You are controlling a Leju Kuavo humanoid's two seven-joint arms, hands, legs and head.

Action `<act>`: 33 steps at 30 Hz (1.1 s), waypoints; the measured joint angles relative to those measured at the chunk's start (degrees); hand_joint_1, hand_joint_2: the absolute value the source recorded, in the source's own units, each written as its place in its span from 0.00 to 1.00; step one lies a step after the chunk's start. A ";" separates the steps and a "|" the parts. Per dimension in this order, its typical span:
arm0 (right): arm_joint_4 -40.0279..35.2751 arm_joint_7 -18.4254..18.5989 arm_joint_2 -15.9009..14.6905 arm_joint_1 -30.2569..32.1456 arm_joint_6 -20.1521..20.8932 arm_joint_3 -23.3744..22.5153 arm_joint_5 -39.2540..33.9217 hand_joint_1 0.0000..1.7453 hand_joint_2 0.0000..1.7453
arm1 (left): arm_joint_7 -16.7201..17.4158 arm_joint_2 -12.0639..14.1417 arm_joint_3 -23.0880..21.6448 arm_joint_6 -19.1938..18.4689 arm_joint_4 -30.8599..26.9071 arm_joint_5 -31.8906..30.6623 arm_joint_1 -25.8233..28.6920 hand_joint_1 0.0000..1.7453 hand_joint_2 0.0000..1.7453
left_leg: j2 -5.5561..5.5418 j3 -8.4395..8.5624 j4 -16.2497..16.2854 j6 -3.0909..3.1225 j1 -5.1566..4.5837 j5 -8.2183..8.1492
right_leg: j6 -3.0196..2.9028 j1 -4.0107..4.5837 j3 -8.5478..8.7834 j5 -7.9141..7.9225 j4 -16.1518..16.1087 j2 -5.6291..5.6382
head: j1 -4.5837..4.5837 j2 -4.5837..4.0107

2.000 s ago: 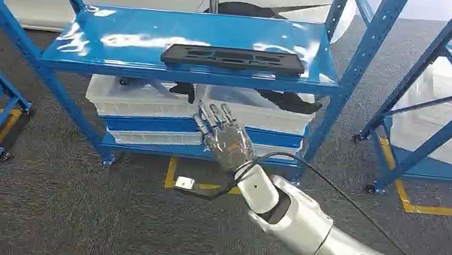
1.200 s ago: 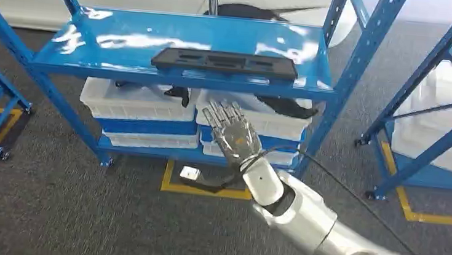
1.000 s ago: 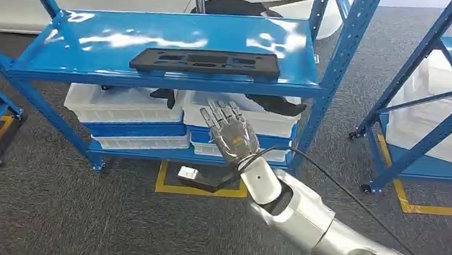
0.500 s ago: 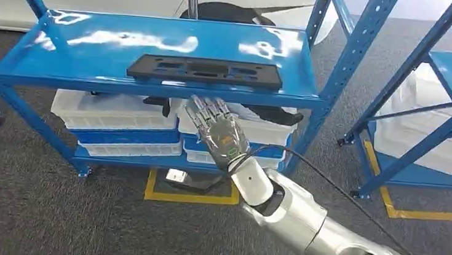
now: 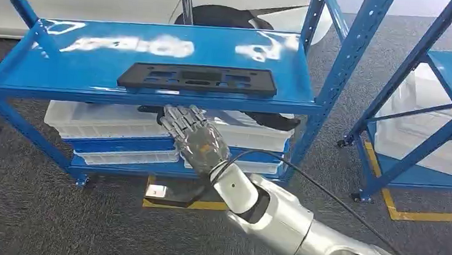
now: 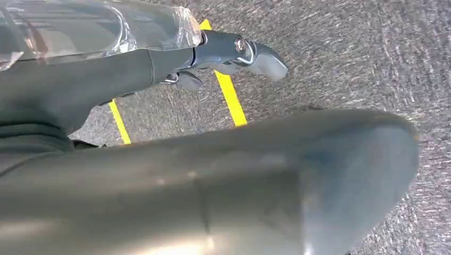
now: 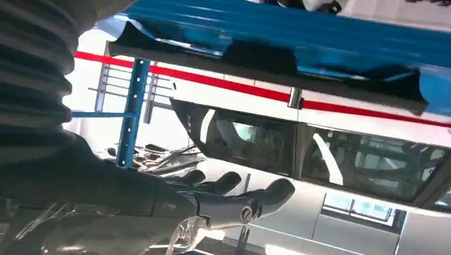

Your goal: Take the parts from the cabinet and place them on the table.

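**A:** Head view first. The black part, a long flat plastic panel with cut-outs, lies near the front edge of the glossy blue shelf in the upper middle of the frame. The right hand sits just below that front edge, centre frame, fingers spread and straight, holding nothing. It isn't touching the part.

**B:** What's around it?

**A:** Under the shelf there are translucent white bins stacked on a lower level, with some dark stuff poking out that I can't identify. A perforated blue upright stands right of the hand. A black cable loops off the silver forearm, lower right. Grey carpet, yellow floor tape, second blue rack at the right edge.

**B:** Left wrist view?

**A:** The left hand is upper middle there, smooth grey fingers over speckled carpet and yellow tape lines. Whether it's spread or curled, I can't tell.

**B:** Right wrist?

**A:** Looking level across the shelf, with the picture upside down. The right hand's fingers are extended, lower middle, nothing in them. The part's dark edge lies behind the blue shelf lip across the top. Behind, a white vehicle body with a red stripe and dark windows.
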 joint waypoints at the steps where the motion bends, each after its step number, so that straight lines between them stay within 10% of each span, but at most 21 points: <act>1: 0.00 -0.11 0.33 0.01 0.04 0.24 -0.15 0.00 1.00 | 0.00 0.00 0.00 0.00 0.02 0.00 0.10 0.00 0.00 | 0.01 -2.55 4.67 -0.44 0.35 -1.67 | -0.06 -0.03 0.12 -0.12 0.00 0.07 | -0.02 0.00; 4: 0.02 -0.22 0.74 0.06 0.17 0.96 -0.41 0.00 1.00 | 0.02 0.00 -0.02 0.00 0.02 0.00 0.32 0.00 0.00 | 0.05 -5.80 8.11 -1.73 1.36 -0.12 | 0.41 -0.46 0.83 -0.83 0.06 0.30 | -0.04 0.02; 7: 0.02 -0.24 1.31 -0.07 0.20 1.38 -0.52 0.00 1.00 | 0.02 -0.02 -0.02 0.02 0.02 -0.02 0.32 0.00 0.00 | 0.05 0.13 -6.38 -3.01 2.44 8.29 | 1.58 -0.91 1.99 -1.92 0.28 0.52 | -0.04 0.00; 13: 0.02 -0.35 1.72 -0.59 0.28 1.75 -1.14 0.00 1.00 | 0.00 -0.07 -0.02 0.09 0.04 -0.24 0.21 0.00 0.00 | -0.08 1.73 -8.27 -0.09 1.70 6.58 | 3.46 -1.04 2.08 -3.30 1.09 0.41 | 0.15 0.00; 18: 0.07 -0.24 1.64 -0.82 1.05 1.99 -2.84 0.00 1.00 | -0.07 -0.07 -0.02 0.15 0.04 -0.35 0.23 0.00 0.00 | 0.01 2.77 -8.25 1.44 1.03 5.61 | 3.26 -0.69 -9.01 -9.30 20.55 0.12 | 0.24 0.00; 22: 0.07 0.39 1.59 -1.12 2.23 2.10 -4.45 0.00 1.00 | -0.07 -0.07 -0.02 0.15 0.04 -0.35 0.35 0.00 0.00 | -0.17 4.41 -8.26 1.28 0.82 4.49 | 1.93 -0.37 -3.41 0.47 5.53 0.06 | 0.26 0.00; 29: 1.87 3.14 0.70 -2.81 2.64 0.92 -7.10 0.00 1.00 | 0.07 -0.04 -0.04 0.15 0.04 -0.52 0.28 0.00 0.00 | 0.07 3.59 -6.21 -0.75 0.78 2.15 | 0.70 -0.27 -1.14 0.30 0.74 0.22 | 0.15 0.00; 33: 4.09 4.02 -0.40 -3.20 2.64 -0.02 -8.33 0.00 1.00 | 0.28 -0.04 -0.07 0.15 0.04 -0.61 0.47 0.00 0.00 | 0.05 -5.87 10.44 -1.55 0.97 -3.09 | 0.21 -0.21 -0.69 -0.37 0.81 0.27 | 0.02 0.00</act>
